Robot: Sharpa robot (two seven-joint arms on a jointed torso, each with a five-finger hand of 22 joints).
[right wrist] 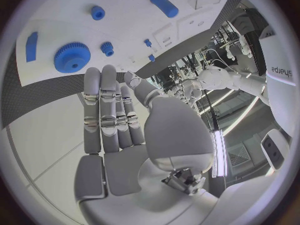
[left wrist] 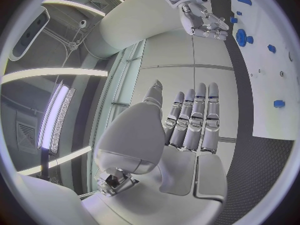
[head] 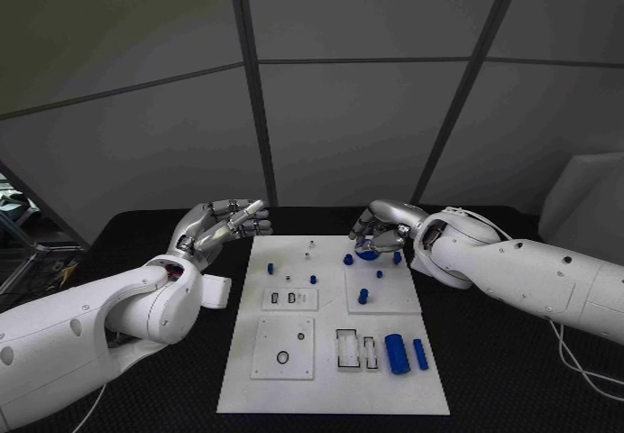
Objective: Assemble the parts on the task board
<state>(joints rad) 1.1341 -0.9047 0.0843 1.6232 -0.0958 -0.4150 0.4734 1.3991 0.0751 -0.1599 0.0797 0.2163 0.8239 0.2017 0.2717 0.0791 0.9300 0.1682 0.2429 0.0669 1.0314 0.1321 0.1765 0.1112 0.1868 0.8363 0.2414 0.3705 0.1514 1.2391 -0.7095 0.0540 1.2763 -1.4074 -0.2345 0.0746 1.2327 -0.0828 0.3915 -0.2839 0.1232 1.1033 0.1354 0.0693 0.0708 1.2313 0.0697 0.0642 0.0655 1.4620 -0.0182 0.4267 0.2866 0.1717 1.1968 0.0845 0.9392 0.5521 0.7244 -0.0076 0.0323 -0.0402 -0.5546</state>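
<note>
The white task board [head: 332, 379] lies in the middle of the black table. My right hand [head: 384, 233] hovers over its far edge, fingers apart and holding nothing, just above a blue gear [head: 370, 255]. That blue gear [right wrist: 71, 57] lies past the fingertips with a smaller gear [right wrist: 107, 48] beside it. My left hand [head: 224, 225] is raised off the board's far left corner, and its fingers [left wrist: 194, 120] are stretched out with nothing in them. Small blue pegs [head: 362, 295] stand on the board, and two blue cylinders [head: 397, 354] lie near its right front.
Recessed white plates with slots [head: 284, 347] sit in the board's near half. A white part of my left wrist is held above the table left of the board. Black tabletop [head: 507, 361] stretches to the right, with a thin cable [head: 573, 361] on it.
</note>
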